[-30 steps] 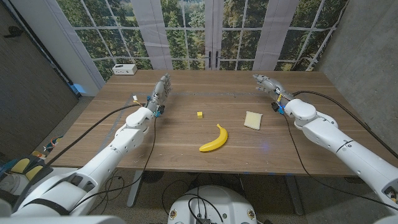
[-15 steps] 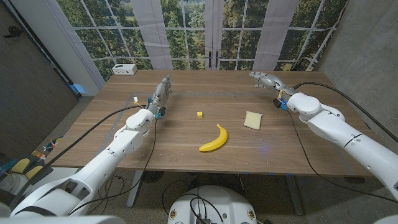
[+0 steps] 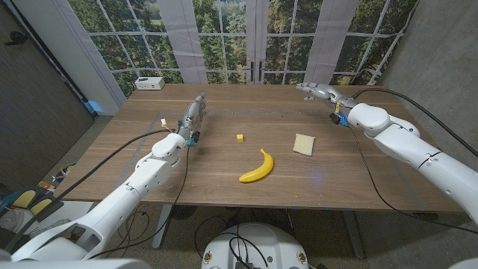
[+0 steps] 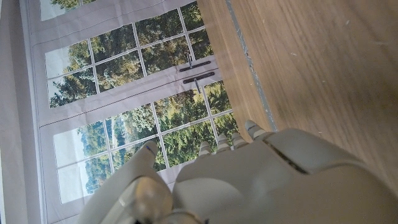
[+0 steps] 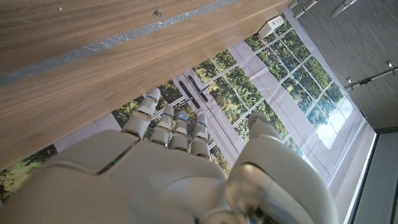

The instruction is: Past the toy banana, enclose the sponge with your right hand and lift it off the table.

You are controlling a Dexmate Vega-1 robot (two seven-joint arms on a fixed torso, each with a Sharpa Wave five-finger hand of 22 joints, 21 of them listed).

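Observation:
A pale square sponge (image 3: 303,143) lies on the wooden table (image 3: 224,179), right of centre. The yellow toy banana (image 3: 258,167) lies nearer the front edge, to the sponge's left. My right hand (image 3: 317,93) hovers above the table's far right part, well behind the sponge, fingers stretched out and holding nothing; its palm (image 5: 168,174) shows in the right wrist view. Over the table's left side my left hand (image 3: 193,116) stands with fingers extended, also holding nothing, and its palm (image 4: 249,180) shows in the left wrist view.
A small yellow cube (image 3: 239,137) sits between the left hand and the sponge. A white box (image 3: 150,83) stands at the far left corner. Cables trail from both arms. A grey tape strip (image 3: 254,113) crosses the table's far part.
My right hand has risen and swung toward the table's far edge, turning leftward, away from the sponge. The left hand has barely moved.

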